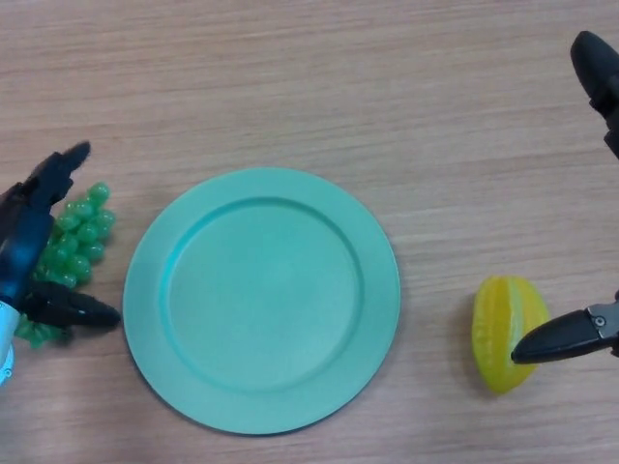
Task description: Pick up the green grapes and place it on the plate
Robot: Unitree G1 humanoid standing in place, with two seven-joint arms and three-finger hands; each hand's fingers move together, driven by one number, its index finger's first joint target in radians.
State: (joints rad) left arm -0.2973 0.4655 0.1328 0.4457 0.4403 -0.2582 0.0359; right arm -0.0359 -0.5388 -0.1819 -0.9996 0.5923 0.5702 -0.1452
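Observation:
A bunch of green grapes (81, 228) lies on the wooden table just left of the round green plate (261, 300), whose surface holds nothing. My left hand (21, 242) comes in from the left edge and lies over the left part of the bunch. Its fingers (60, 170) reach past the far end of the grapes, and its thumb (75, 311) lies along the near end, so the bunch sits between them. The hand is open. My right hand (571, 340) shows at the right edge, open and holding nothing.
A yellow starfruit (503, 327) lies on the table to the right of the plate, with the right hand's thumb tip just over its near right side. Bare wooden table (319, 87) stretches beyond the plate.

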